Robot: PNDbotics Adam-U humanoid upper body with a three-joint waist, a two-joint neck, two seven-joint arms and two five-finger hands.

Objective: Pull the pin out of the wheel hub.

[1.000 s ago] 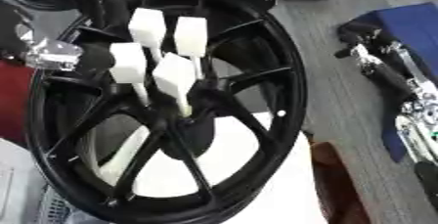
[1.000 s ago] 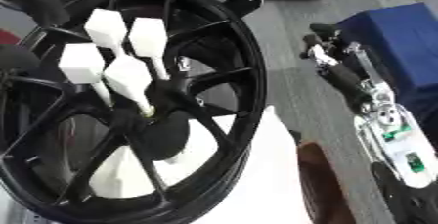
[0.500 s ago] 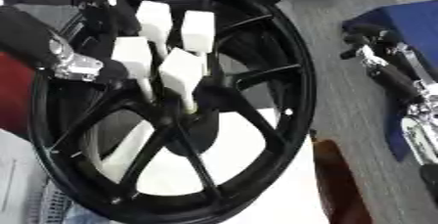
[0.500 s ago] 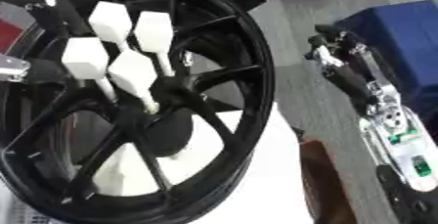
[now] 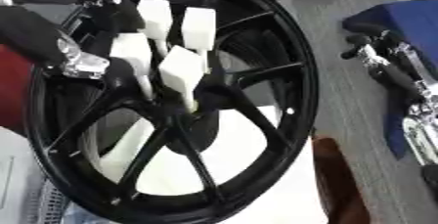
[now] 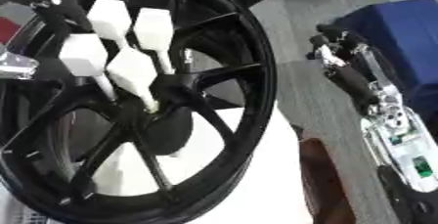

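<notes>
While four white pins stand in the wheel hub, the right robot hand hangs well apart.

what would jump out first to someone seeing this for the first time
The big black wheel fills the left and centre of the view, spokes running to its hub. Four white block-headed pins stand out sharply against it, clustered in the upper left and converging toward the hub. On the right, the robot's black and silver right arm stretches over the grey floor beside a blue object.
</notes>
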